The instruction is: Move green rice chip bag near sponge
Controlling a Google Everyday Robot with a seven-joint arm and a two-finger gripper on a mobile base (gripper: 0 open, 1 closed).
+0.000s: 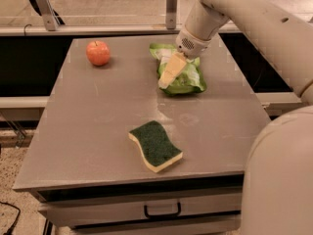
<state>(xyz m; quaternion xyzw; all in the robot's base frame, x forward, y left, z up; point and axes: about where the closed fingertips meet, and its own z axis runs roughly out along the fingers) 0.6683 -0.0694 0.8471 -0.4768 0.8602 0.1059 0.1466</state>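
You're seeing the gripper [169, 75] hanging low over the left edge of the bag [190, 80], toward the back right of the table [88, 131]. Can't tell whether it's open or clamping anything. The bag is lying well apart from the sponge [155, 145], which is sitting near the front edge. An apple [98, 53] is sitting back left.

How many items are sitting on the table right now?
3: apple at far left; green rice chip bag at far right, gripper over it; sponge near the front edge. None seem hidden.
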